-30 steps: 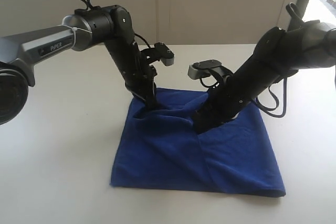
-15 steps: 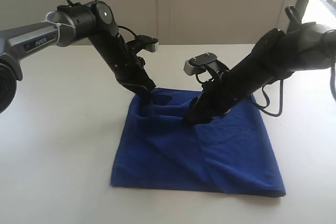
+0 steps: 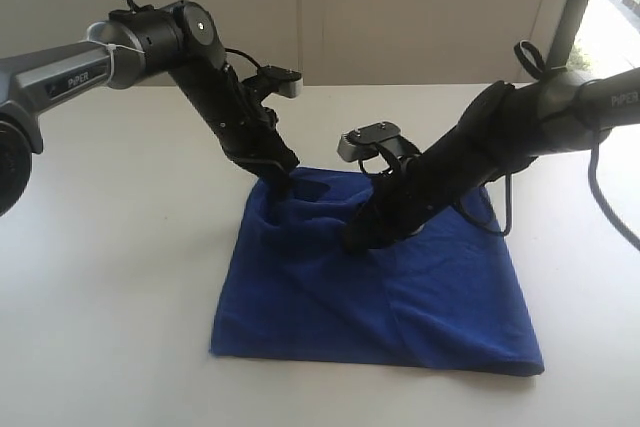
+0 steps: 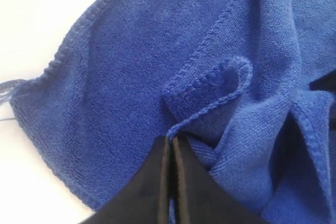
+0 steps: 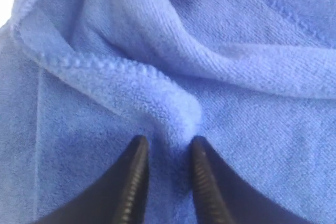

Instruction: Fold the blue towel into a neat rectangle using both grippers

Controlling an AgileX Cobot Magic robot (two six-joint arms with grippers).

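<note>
Left pincer [image 4: 171,139]: fingers pressed together, pinching the towel [image 3: 400,307] at its hem [image 4: 210,80], at the far left corner. The cloth is pulled up into a small peak there.

The towel sits mid-tabletop [image 3: 120,277], spread roughly square. The near half lies flat with its corners down. The far edge is rucked into folds between the two arms.

Right pincer [image 5: 167,142]: down near the middle of the towel, well in from the far edge. The fingers stand apart with a raised ridge [image 5: 157,98] of cloth just at their tips. They're only straddling it, not clamping it yet.

Progress, my read: early. One corner is secured, and the second grip isn't made yet. No neat fold is visible yet.

Left to do:
- get a firm right-hand hold
- lift the far edge evenly
- carry it over to the near edge
- line up the hems
- let go and flatten
</note>
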